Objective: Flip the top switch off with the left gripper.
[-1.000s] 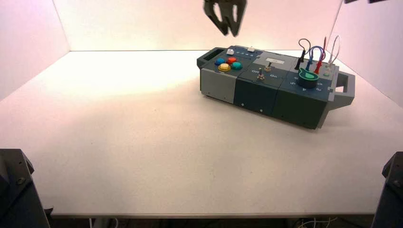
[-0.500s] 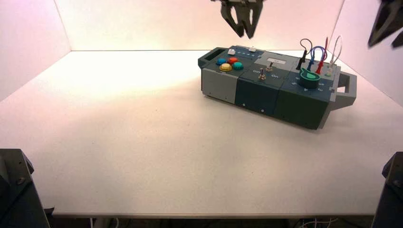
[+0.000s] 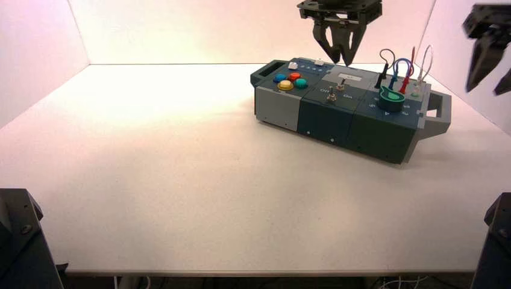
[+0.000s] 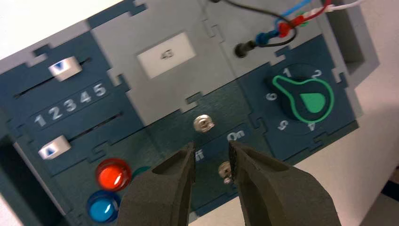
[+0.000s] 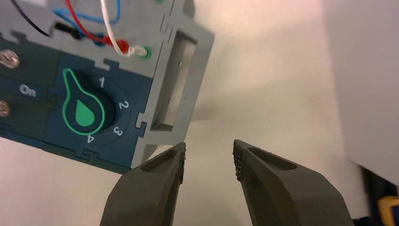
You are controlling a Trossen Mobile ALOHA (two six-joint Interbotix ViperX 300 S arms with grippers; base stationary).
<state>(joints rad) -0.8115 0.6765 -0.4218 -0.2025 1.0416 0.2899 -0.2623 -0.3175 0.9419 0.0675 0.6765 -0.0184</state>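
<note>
The top switch (image 3: 340, 84) is a small silvery toggle on the box's (image 3: 325, 117) middle module, next to the light grey labelled plate (image 3: 349, 76). In the left wrist view the top switch (image 4: 203, 124) lies just beyond my fingertips. The like toggle (image 4: 225, 170) by the "Off" and "On" lettering sits partly behind one finger. My left gripper (image 3: 341, 57) hovers above the box's far side, over the switches. Its fingers are a little apart and empty, as the left wrist view (image 4: 211, 146) shows. My right gripper (image 3: 487, 84) hangs open in the air right of the box.
The green knob (image 3: 391, 99) and the coloured wires (image 3: 401, 69) stand right of the switches. Four coloured buttons (image 3: 289, 81) and two sliders (image 4: 61, 106) lie to their left. In the right wrist view my right gripper (image 5: 209, 147) is over the table beside the box's grey handle (image 5: 181, 89).
My left gripper has moved right and down, from left of the switches to just above them. My right gripper has come into view at the upper right and lowered.
</note>
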